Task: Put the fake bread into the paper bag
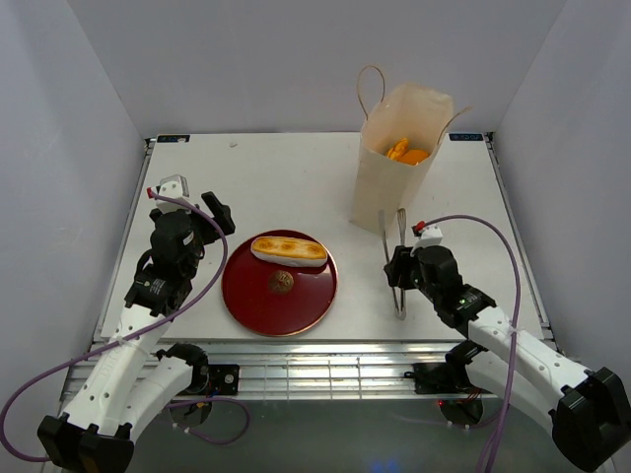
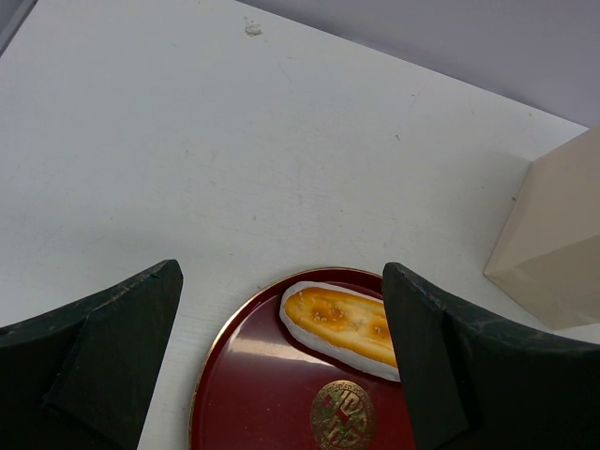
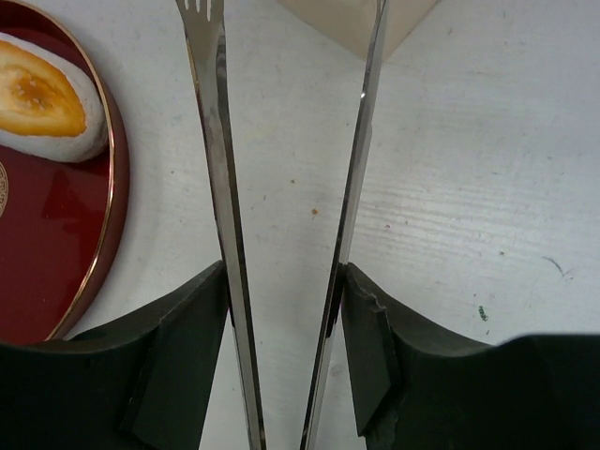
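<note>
A pale long roll with a golden-orange top [image 1: 288,249] lies on the far part of the dark red plate [image 1: 246,296]; it also shows in the left wrist view [image 2: 339,324] and at the left edge of the right wrist view [image 3: 42,101]. The paper bag [image 1: 386,187] stands upright at the back right with orange pastries [image 1: 406,152] inside. My right gripper [image 1: 397,268] holds the metal tongs [image 3: 217,187], whose two arms point toward the bag and stand apart. My left gripper [image 1: 210,213] is open and empty, left of the plate.
The plate carries a gold emblem [image 1: 281,283] at its middle. The bag's corner [image 2: 553,253] shows at the right of the left wrist view. The white table has raised rails at its near edge [image 1: 325,355]. Grey walls close in on three sides.
</note>
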Available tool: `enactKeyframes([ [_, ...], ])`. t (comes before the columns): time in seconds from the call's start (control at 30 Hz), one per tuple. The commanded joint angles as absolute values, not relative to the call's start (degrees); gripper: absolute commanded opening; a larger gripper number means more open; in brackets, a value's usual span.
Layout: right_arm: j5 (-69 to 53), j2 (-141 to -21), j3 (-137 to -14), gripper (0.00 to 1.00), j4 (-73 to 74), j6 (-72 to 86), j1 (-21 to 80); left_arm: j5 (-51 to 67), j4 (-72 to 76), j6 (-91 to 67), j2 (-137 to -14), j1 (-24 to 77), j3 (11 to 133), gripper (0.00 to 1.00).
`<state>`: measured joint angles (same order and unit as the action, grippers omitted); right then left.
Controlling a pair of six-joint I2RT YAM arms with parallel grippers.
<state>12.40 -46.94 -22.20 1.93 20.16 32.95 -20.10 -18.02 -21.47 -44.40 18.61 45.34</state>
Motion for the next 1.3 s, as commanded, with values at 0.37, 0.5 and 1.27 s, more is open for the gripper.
enactKeyframes([
  [0.37, 8.4, -54.0, -19.7, 0.57, -0.1, 24.4, 32.8, -18.9, -18.2, -21.5, -44.2, 18.9, 45.3, 0.98],
  [0.5, 7.6, -56.1, -19.9, 0.58, -0.7, 24.4, 32.7, -18.9, -18.2, -21.4, -44.2, 18.9, 45.4, 0.98],
  [1.27, 7.5, -59.1, -21.5, 0.72, -0.1, 24.1, 32.7, -18.7, -18.2, -21.4, -44.2, 18.9, 45.3, 0.98],
])
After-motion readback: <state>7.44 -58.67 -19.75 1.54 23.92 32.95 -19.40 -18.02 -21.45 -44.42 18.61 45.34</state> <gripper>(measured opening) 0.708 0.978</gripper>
